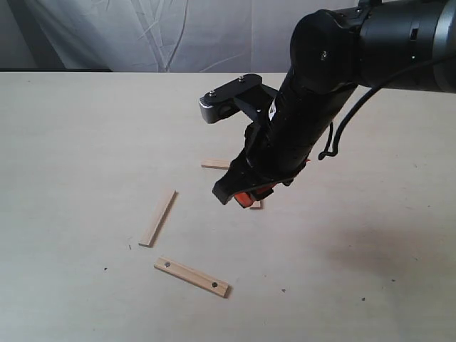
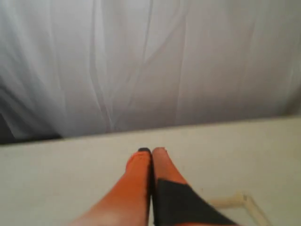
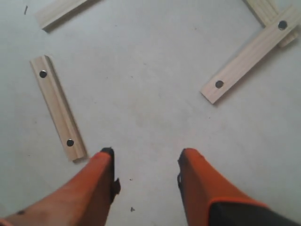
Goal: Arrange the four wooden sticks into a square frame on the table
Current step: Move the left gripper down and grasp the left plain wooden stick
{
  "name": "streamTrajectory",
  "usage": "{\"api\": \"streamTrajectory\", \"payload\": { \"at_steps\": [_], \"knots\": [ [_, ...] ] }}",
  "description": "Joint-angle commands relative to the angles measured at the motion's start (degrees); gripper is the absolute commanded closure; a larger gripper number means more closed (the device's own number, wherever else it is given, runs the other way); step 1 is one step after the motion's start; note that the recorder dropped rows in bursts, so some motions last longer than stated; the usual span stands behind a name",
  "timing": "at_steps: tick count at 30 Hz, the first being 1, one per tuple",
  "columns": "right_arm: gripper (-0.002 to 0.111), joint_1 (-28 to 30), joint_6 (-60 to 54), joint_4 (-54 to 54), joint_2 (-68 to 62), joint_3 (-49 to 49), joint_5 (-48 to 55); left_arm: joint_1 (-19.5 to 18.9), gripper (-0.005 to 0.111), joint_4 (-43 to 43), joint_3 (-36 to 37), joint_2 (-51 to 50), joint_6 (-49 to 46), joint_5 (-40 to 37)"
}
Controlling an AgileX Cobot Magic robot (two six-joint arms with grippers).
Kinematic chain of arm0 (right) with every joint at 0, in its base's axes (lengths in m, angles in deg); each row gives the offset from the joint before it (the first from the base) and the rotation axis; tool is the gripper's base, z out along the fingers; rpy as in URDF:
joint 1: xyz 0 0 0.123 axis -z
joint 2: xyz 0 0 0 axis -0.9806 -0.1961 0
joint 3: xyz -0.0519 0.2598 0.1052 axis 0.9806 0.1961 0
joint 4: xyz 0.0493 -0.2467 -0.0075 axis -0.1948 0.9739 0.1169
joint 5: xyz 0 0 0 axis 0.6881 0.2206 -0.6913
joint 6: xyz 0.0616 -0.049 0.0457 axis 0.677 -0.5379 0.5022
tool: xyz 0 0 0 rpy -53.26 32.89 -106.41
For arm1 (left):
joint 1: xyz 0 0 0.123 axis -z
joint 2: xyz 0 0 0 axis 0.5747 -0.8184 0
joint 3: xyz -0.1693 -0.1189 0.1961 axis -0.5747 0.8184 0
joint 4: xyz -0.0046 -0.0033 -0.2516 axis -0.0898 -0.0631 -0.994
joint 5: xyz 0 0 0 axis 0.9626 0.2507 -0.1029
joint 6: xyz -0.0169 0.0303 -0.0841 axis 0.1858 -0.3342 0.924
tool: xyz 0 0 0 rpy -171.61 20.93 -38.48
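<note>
- This looks like a robotics lab or test bench — a staged work area.
- A wide, pale beige table [image 1: 78, 142] fills the exterior view, plain except for a few tiny dark specks.
- A creased white cloth [image 1: 142, 32] hangs behind the table's far edge as a makeshift backdrop. The left wrist view shows the same soft folds.
- A black jointed robot arm [image 1: 313, 107] reaches over the tabletop — a thin cable [image 1: 335, 135] loops at its side, and a grey-and-black camera bracket [image 1: 226, 100] is bolted near the wrist.
- Short pale wooden sticks [image 1: 191, 276], some with small dark holes near the ends, lie flat on the surface.
</note>
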Motion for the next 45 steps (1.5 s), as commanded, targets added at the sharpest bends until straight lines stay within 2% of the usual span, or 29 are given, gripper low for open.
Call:
{"api": "streamTrajectory", "payload": {
  "at_steps": [1, 4, 9, 13, 18, 23, 29, 31, 45],
  "knots": [
    [0.064, 0.2, -0.5, 0.8, 0.5, 0.3, 0.0, 0.0, 0.107, 4.1, -10.6, -21.5, -0.6, -17.6],
    [0.064, 2.0, -0.5, 0.7, 0.5, 0.3, 0.1, 0.1, 0.107, 4.3, -14.9, -33.6, -0.6, -22.2],
    [0.064, 9.7, 0.0, -4.1, 0.9, 0.3, 1.6, 0.6, 0.107, 3.6, -17.6, -49.0, 1.4, -22.5],
    [0.064, 15.2, 0.0, -5.9, 1.1, 0.5, 3.3, 5.3, 0.107, 3.6, -18.1, -57.0, 3.3, -20.4],
    [0.064, 18.5, 0.0, -6.4, 1.1, 0.5, 3.6, 12.3, 0.107, 6.3, -18.1, -64.6, 7.6, -12.8],
    [0.064, 18.9, 0.0, -7.1, 1.1, 0.5, 2.1, 14.8, 0.101, 6.0, -18.9, -70.2, 7.6, -9.9],
    [0.064, 18.9, 0.0, -7.3, 1.1, 0.5, 1.7, 15.0, 0.071, 3.9, -21.0, -74.3, 7.6, -9.9],
    [0.064, 18.9, 0.0, -7.7, 1.1, 0.5, 1.6, 15.0, 0.065, 3.9, -21.7, -75.2, 7.6, -9.7],
    [0.064, 18.9, -0.1, -8.1, 1.1, 0.5, 0.7, 15.0, 0.065, 4.7, -21.9, -78.4, 7.6, -9.8]
  ]
}}
